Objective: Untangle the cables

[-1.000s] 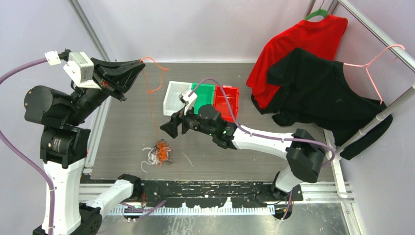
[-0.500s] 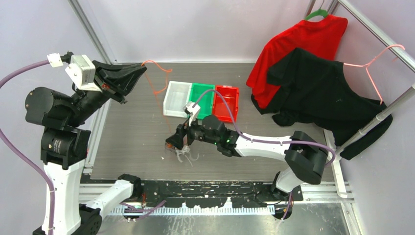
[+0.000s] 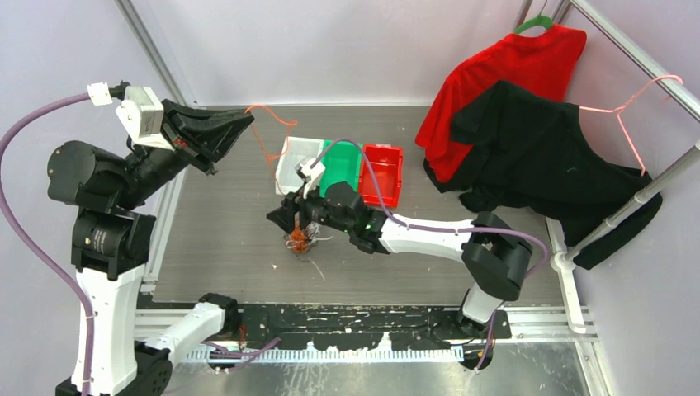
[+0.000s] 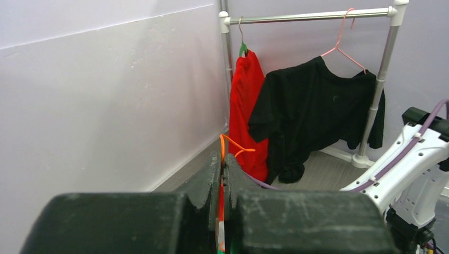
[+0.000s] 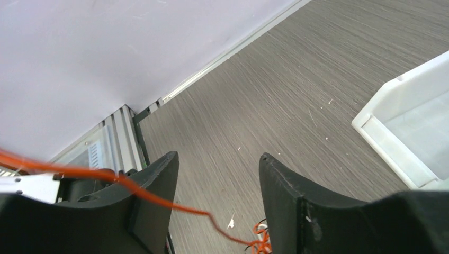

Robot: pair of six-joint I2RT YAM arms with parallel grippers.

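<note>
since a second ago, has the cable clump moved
Yes. The cable clump has shifted right and up the view, nearer the white bin, and now sits under the right end effector.

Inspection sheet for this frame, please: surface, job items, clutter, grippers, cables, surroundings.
Surface: grey wood-grain table, with a few loose white strands near the front.
Job's things: an orange, white and black cable clump under the right gripper; one orange strand held up at the left gripper.
Clutter: white bin, green bin and red bin in a row at the back.
Grippers: left gripper raised, shut on the orange strand; right gripper low over the clump, jaws apart.
Cables: purple arm cable arches over the bins.
Surroundings: red shirt and black shirt hang on a rack at the right.
</note>
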